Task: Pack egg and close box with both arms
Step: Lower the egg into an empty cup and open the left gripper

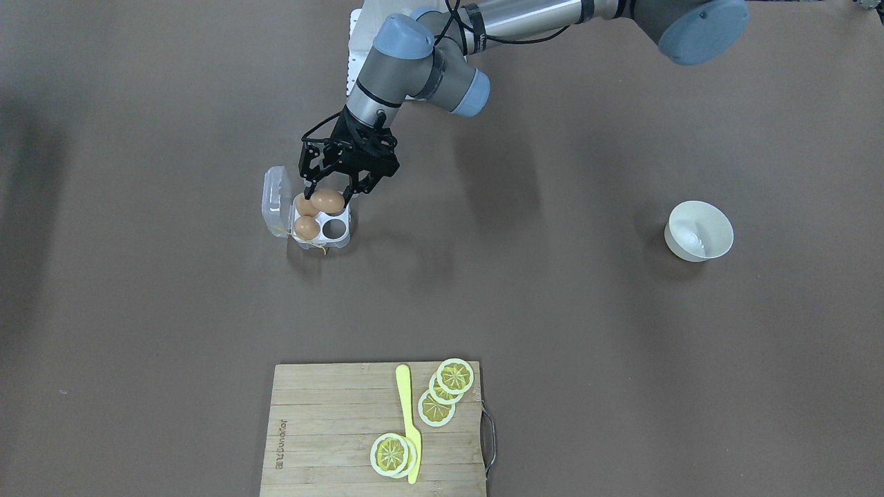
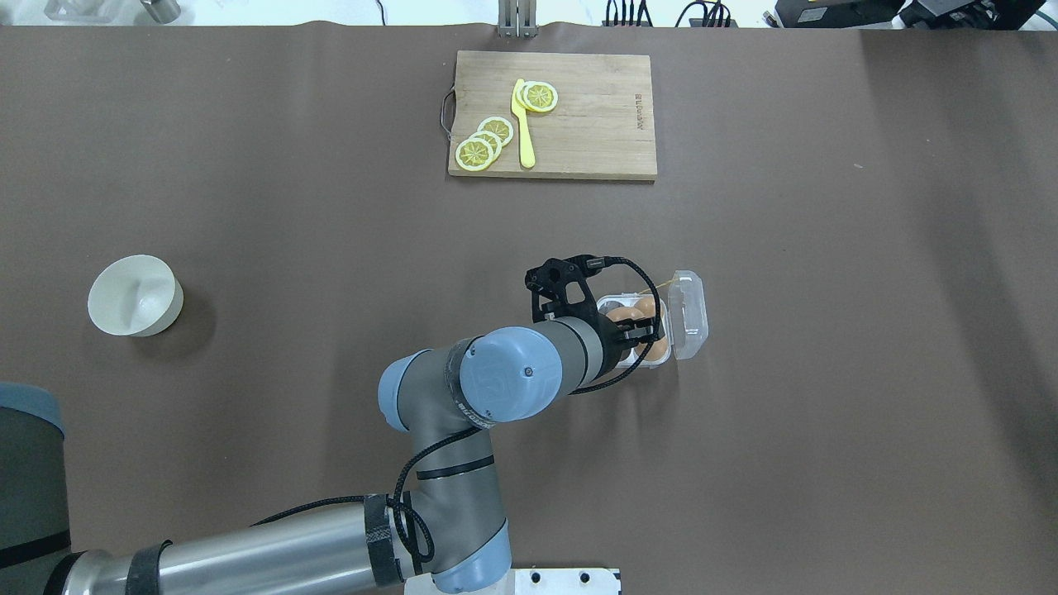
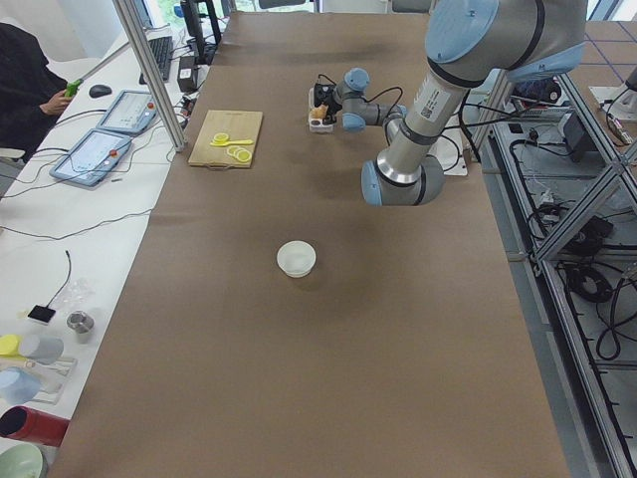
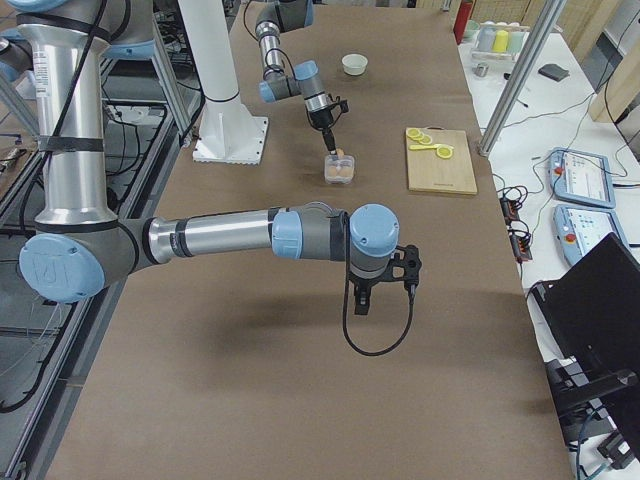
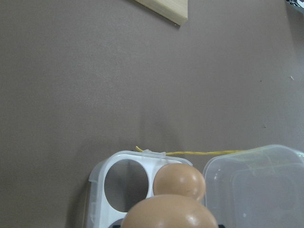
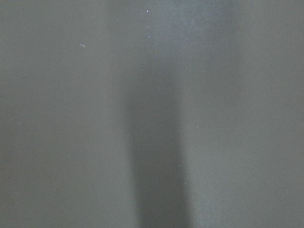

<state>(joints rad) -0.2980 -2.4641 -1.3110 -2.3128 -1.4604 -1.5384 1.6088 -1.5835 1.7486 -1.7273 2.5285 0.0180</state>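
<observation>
My left gripper (image 1: 327,196) is shut on a light-brown egg (image 1: 327,201) and holds it just above the clear four-cell box (image 1: 343,238). Two more brown eggs (image 1: 306,227) sit in the cells on the lid side. One front cell (image 1: 336,226) is empty. The hinged lid (image 1: 276,200) stands open to the side. In the left wrist view the held egg (image 5: 168,213) fills the bottom edge, below a seated egg (image 5: 179,180) and the yellow string (image 5: 199,153). My right gripper (image 4: 380,292) hovers over bare table far from the box; it is open.
A white bowl (image 1: 698,230) stands far off on the left arm's side. A wooden cutting board (image 1: 331,428) with lemon slices (image 1: 435,407) and a yellow knife (image 1: 409,421) lies at the far edge. A white stand base (image 1: 353,62) is by the robot.
</observation>
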